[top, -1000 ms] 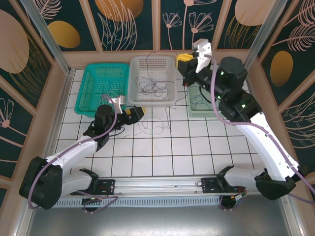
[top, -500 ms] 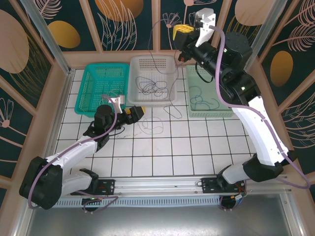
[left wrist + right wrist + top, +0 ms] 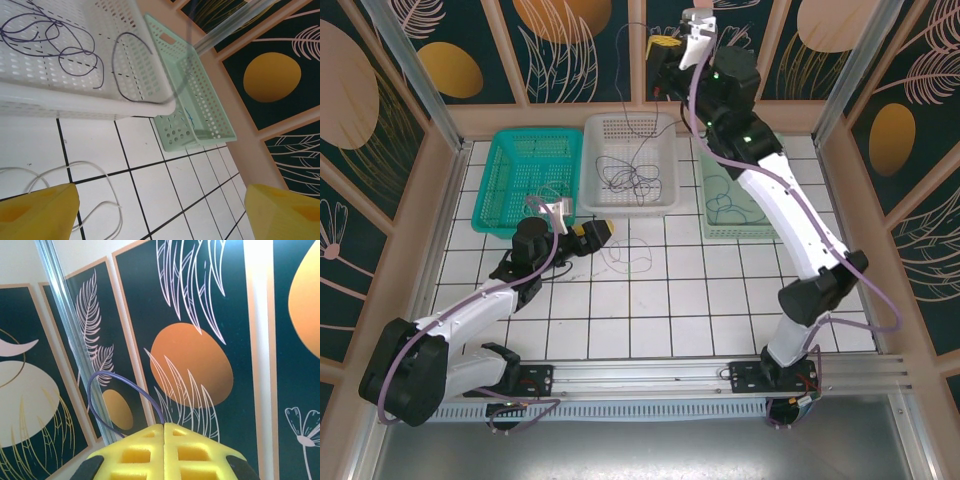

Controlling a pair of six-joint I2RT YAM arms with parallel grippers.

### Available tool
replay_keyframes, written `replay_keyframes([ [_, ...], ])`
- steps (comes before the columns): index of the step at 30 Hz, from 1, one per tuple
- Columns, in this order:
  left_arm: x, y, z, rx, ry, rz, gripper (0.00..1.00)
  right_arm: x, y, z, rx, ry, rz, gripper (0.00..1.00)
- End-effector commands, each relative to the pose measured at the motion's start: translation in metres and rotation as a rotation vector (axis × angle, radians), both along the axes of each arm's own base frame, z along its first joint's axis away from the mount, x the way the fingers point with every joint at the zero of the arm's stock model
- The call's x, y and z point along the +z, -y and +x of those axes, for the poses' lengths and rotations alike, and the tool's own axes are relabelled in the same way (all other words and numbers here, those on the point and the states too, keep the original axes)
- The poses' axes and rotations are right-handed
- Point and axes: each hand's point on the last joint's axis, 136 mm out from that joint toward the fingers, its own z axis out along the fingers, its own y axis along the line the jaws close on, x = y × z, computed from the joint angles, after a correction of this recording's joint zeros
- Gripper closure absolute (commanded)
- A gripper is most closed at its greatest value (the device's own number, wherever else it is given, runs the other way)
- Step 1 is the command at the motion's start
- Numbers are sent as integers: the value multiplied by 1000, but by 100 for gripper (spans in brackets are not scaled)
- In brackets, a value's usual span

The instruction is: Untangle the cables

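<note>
Robot lab test cell: tiled tabletop (image 3: 700, 300), aluminium rail (image 3: 640, 372) (near edge), leaf-pattern wall panels (image 3: 580, 60) boxing it in

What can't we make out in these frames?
Right wrist: where the shut right end effector grips the dark cable; its yellow fingers cover the spot.
Left wrist: the white cable ends; it runs off the left edge.
Top: all of the pale green basket contents; the right arm crosses over it.

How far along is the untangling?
Done: a dark cable lies in the mint basket. In hand: the right gripper, shut on a purple cable, holds it high above the white basket. To do: the tangle there and the pale cable on the tiles, by the open left gripper.
</note>
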Motion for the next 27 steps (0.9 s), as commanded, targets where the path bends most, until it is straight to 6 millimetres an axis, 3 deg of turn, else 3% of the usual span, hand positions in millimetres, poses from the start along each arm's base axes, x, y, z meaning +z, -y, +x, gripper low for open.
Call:
replay_keyframes([
  [1, 8, -5, 1, 22, 42, -6, 14, 22, 4, 13, -20, 60, 84, 100],
  [6, 6, -6, 2, 26, 38, 4, 14, -35, 3, 66, -30, -69, 55, 100],
  [11, 3, -6, 3, 28, 32, 12, 14, -130, -13, 109, 2, -292, -29, 100],
  [14, 1, -5, 4, 26, 27, 15, 14, -189, -26, 124, 39, -424, -84, 100],
  [20, 0, -6, 4, 32, 19, 15, 14, -288, -36, 133, 58, -650, -158, 100],
  [23, -2, -6, 4, 34, 14, 20, 14, -320, -38, 131, 68, -724, -171, 100],
  [27, -3, -7, 4, 36, 8, 19, 14, -341, -38, 127, 71, -777, -189, 95],
])
